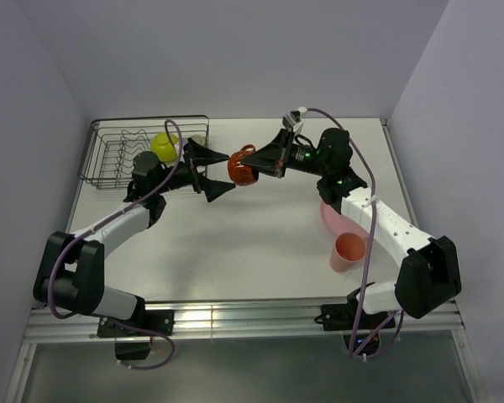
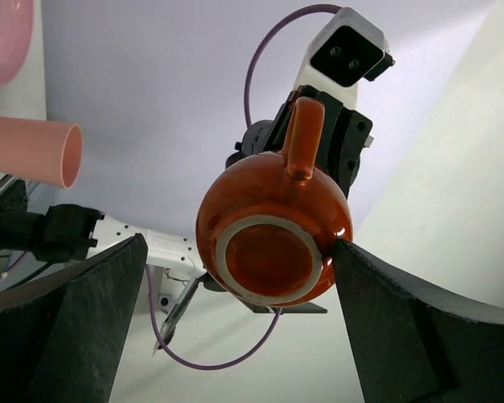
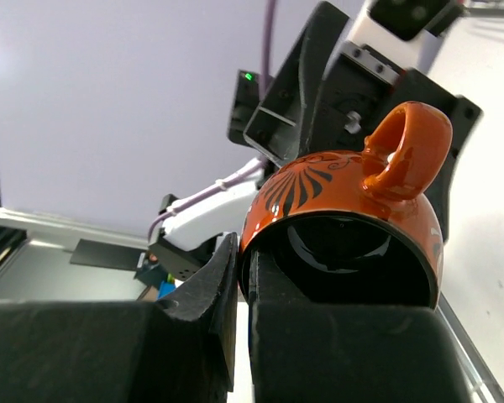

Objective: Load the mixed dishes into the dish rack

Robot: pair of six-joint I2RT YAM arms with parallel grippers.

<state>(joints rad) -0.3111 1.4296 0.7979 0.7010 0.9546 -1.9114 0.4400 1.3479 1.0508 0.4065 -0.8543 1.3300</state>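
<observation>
Looking at the white table (image 1: pixel 235 252) first: both arms reach in from the near edge and meet over its far half.

Dish rack (image 1: pixel 118 155): dark wire, far left corner of the table, long side running left-right.

Large flat pink plate (image 1: pixel 329 217): flat on the table on the right, mostly under the right arm. Only an edge shows.

Lime-green bowl (image 1: pixel 164 144): in the right end of the rack, partly covered by the left arm.

Salmon-pink cup (image 1: pixel 348 252): standing upright on the table, near the plate on its near side, open mouth facing up.

Small orange-red mug (image 1: pixel 242 168): off the table, in the air just right of the rack, between the two grippers. It is tipped on its side, handle up, base toward the left wrist camera, dark inside toward the right one.

Right gripper (image 3: pixel 245 285): pinching the mug's rim, one finger inside, one outside.

Left gripper (image 1: pixel 229 175): spread wide, fingers (image 2: pixel 84 327) either side of the mug. One tip sits right at the mug's side, the other is apart from it. Contact can't be confirmed.

Small beige-grey round cup (image 1: pixel 200 137): at the rack's far right corner, mostly hidden. Can't tell if it is inside or beside.
</observation>
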